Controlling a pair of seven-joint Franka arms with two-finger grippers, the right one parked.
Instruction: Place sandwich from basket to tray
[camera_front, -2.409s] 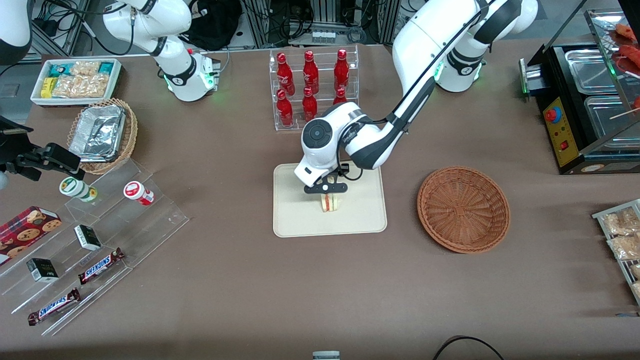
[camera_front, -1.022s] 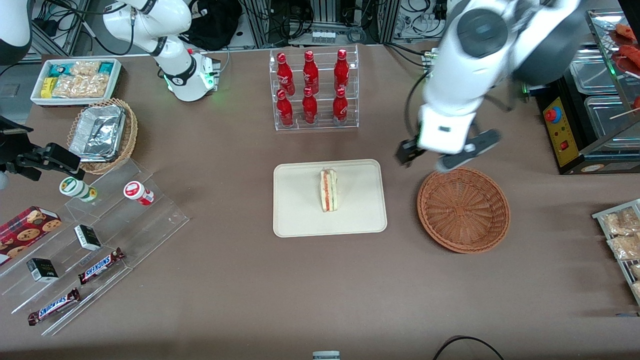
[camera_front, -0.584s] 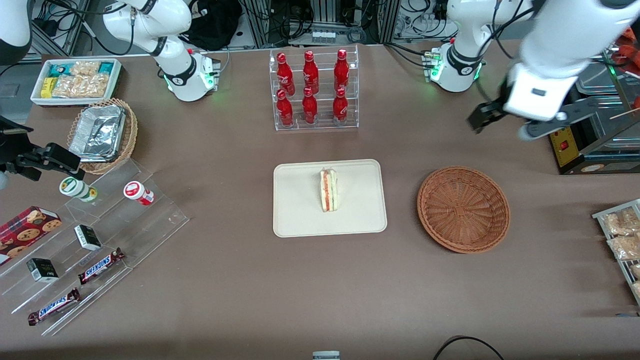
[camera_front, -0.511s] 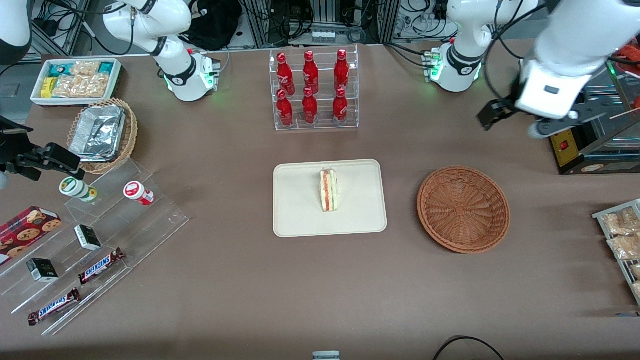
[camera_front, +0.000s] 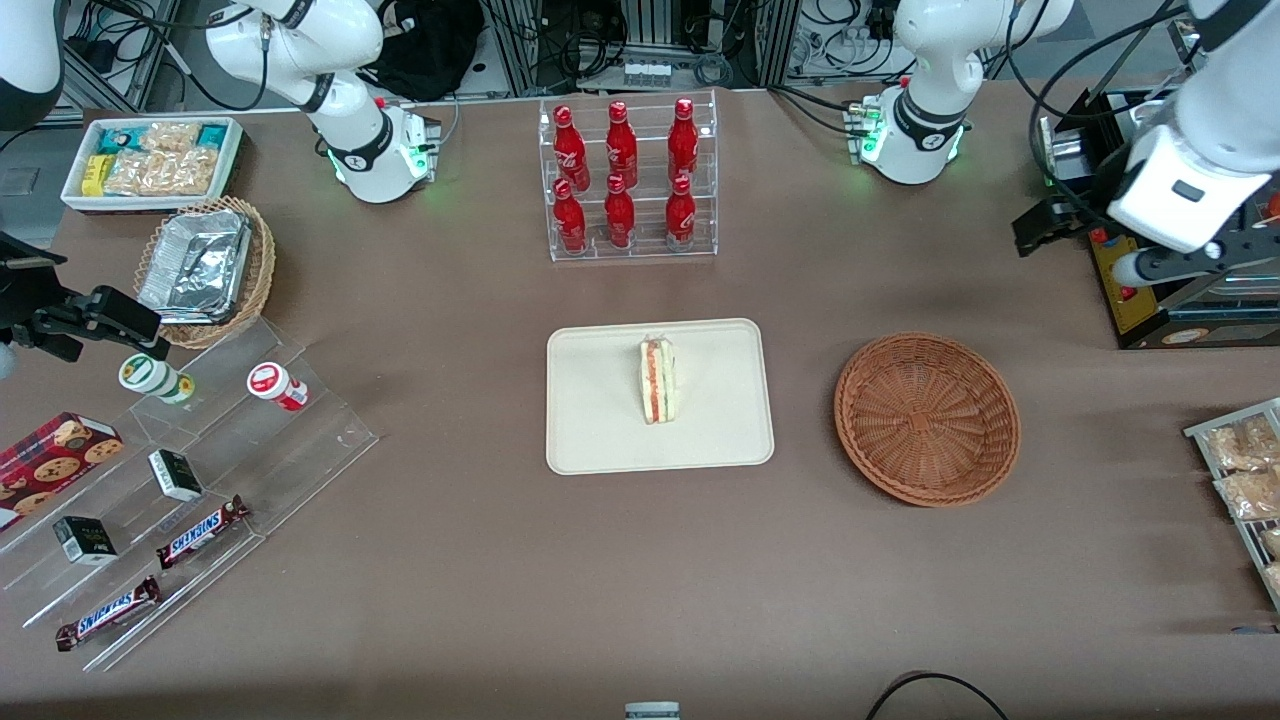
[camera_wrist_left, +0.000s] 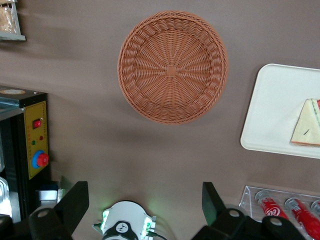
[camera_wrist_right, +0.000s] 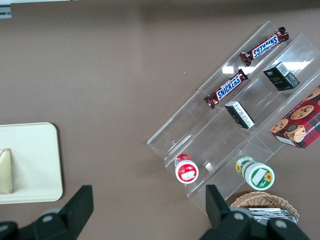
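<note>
Sandwich (camera_front: 657, 381) is lying on the tray (camera_front: 600, 440), centre of the front view, filling edge facing up, red-orange and pale green stripes showing. Judging it light, soft and squashable: white bread will dent and the layers could slide, so any hold should be gentle and across the two flat bread faces, not on the filling edge. Basket (camera_front: 927, 418) is sitting centre-right of that frame, apart from the tray, holding nothing. Task is looking done from this layout. Gripper (camera_front: 1085, 245) is hanging high at the upper right edge of the frame over the black appliance (camera_front: 1150, 290), well clear of basket and tray, jaws spread and carrying nothing. Bottle rack (camera_front: 628, 180) at upper centre is holding red bottles; tan basket (camera_front: 262, 262) at upper left is holding a foil container (camera_front: 195, 265).

Left wrist view: basket (camera_wrist_left: 172, 66) is showing bare weave, nothing inside. Tray (camera_wrist_left: 275, 115) is carrying the sandwich (camera_wrist_left: 307, 130). Fingers (camera_wrist_left: 75, 200) are standing wide apart with table and the white base of a robot arm between them.

Right wrist view: tray (camera_wrist_right: 35, 165) corner with the sandwich (camera_wrist_right: 6, 171) on it; clear stepped shelf (camera_wrist_right: 220, 135) is holding snack bars and small boxes.
</note>
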